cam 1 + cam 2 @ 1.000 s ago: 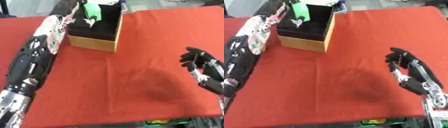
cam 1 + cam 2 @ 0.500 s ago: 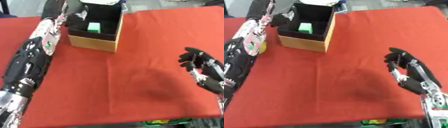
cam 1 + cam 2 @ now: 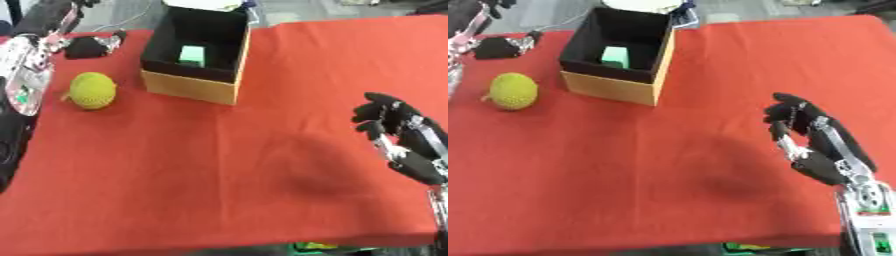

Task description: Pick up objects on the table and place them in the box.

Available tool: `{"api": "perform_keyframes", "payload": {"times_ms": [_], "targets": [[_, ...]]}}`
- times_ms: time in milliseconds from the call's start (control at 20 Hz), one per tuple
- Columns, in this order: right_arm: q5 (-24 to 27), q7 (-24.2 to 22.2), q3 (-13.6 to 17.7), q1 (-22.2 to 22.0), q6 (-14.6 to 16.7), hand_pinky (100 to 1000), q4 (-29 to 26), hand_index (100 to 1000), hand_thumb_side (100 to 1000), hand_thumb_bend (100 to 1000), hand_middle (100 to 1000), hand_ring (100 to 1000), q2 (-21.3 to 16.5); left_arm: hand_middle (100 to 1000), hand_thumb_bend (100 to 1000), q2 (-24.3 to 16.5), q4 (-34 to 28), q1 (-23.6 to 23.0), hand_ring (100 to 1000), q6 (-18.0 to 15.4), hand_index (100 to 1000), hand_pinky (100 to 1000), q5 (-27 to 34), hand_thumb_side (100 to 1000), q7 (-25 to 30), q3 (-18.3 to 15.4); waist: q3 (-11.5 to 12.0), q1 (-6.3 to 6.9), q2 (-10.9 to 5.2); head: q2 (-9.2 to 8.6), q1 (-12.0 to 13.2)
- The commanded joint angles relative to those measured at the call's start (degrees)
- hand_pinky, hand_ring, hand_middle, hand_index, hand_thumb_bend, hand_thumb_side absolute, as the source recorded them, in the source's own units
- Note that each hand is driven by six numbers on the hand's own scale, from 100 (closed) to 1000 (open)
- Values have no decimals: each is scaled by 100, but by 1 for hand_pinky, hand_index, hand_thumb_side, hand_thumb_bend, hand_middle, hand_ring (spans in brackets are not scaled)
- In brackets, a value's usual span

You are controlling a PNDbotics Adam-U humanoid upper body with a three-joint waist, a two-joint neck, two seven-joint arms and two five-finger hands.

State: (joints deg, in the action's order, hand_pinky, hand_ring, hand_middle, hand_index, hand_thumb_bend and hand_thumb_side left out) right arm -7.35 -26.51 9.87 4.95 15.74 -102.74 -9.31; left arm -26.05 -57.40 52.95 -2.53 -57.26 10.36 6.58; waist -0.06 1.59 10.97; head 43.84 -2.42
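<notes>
The table [image 3: 262,165] is covered in plain red. The box [image 3: 194,90] has tan outer walls and a black inside, with a pale green block [image 3: 192,55] in it; left of it lies a yellow-green ball [image 3: 92,90]. The right hand [image 3: 815,145] is black with silver parts.

A red cloth [image 3: 262,165] covers the table from the near edge to the far one, smooth and evenly lit, with a soft dark shadow patch [image 3: 306,175] lying on it near the middle-right. Beyond the far edge a strip of grey floor [image 3: 297,7] shows, with a thin pale cable [image 3: 131,20] running across it at the far left. Below the near edge a small green and yellow patch [image 3: 750,247] shows, too unclear to make out.
</notes>
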Motion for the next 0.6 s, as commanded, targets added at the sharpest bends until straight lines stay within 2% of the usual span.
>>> {"api": "perform_keyframes", "payload": {"times_ms": [50,250,500,600], "targets": [[25,13,26,26,6,665,-57,907,470,100,710,722,-85,787,476,-253,-58,33,748,-223,902,750,-383,663,506,-36,-4,-17,-100,28,-16],[30,13,26,19,16,666,-54,907,470,100,710,722,-82,790,491,-182,210,-47,751,-370,903,749,-779,657,770,-91,-40,-37,-108,28,-7],[38,18,27,11,30,666,-49,907,470,100,710,722,-78,794,516,-38,663,-76,754,-364,905,750,-1234,654,832,-194,-65,-60,-118,28,-11],[41,19,27,10,32,666,-48,907,470,100,710,722,-78,790,530,-9,823,-101,751,-307,904,750,-1412,609,797,-237,-70,-63,-120,28,-19]]}}
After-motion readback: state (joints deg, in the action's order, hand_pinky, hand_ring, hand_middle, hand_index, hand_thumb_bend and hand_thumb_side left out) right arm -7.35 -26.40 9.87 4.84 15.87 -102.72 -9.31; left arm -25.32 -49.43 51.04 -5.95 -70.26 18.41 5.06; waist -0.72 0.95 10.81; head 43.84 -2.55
